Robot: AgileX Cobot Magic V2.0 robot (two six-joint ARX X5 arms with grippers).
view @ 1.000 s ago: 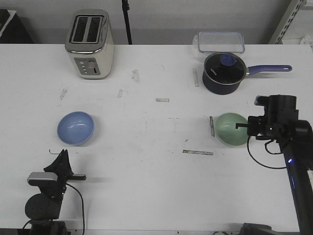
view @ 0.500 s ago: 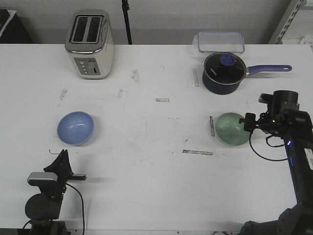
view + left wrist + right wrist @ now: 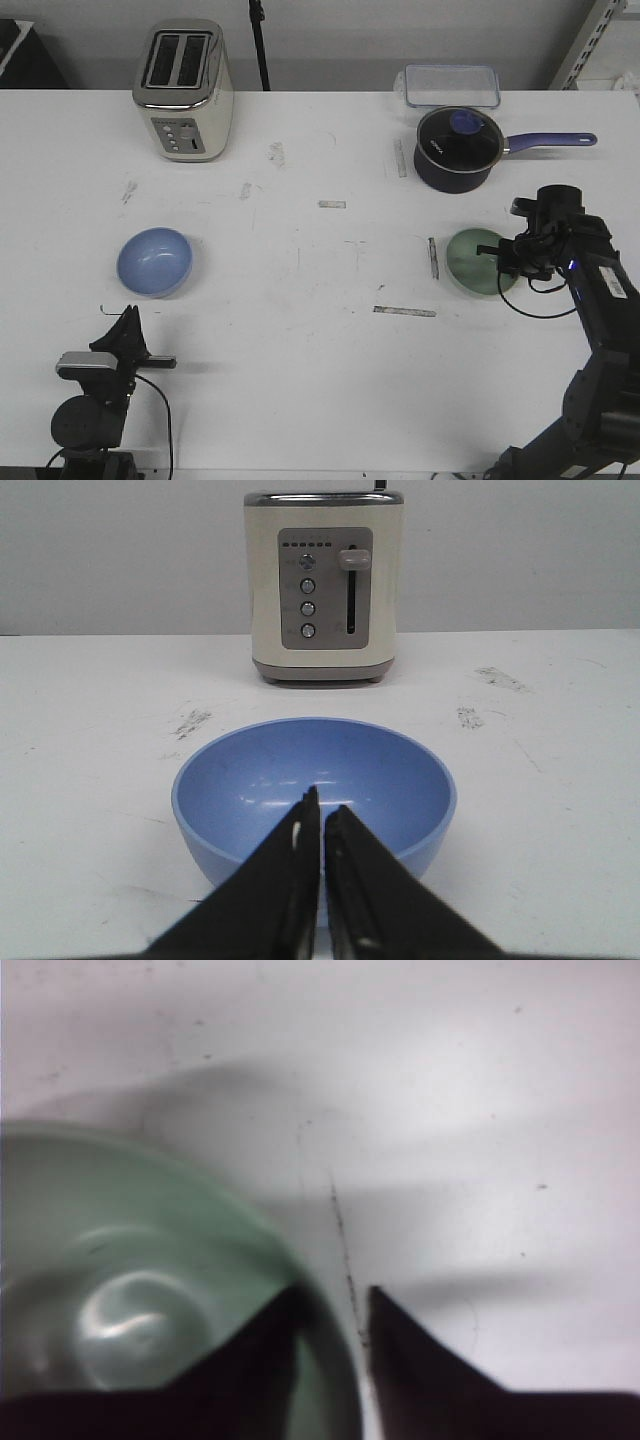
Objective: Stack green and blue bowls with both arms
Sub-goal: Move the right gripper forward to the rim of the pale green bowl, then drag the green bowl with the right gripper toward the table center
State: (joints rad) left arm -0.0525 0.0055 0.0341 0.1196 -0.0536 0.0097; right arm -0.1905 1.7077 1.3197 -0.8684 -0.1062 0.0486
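A lab: scuffed white table [image 3: 300, 350], metal shelving [image 3: 590, 45].

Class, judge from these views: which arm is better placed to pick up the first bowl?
Right. The right gripper is open astride the green bowl's rim. The left gripper is shut, short of the blue bowl.

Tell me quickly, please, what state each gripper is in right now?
Left gripper: shut, holding nothing, just short of the blue bowl.
Right gripper: partly open, fingers straddling the green bowl rim, not clamped.
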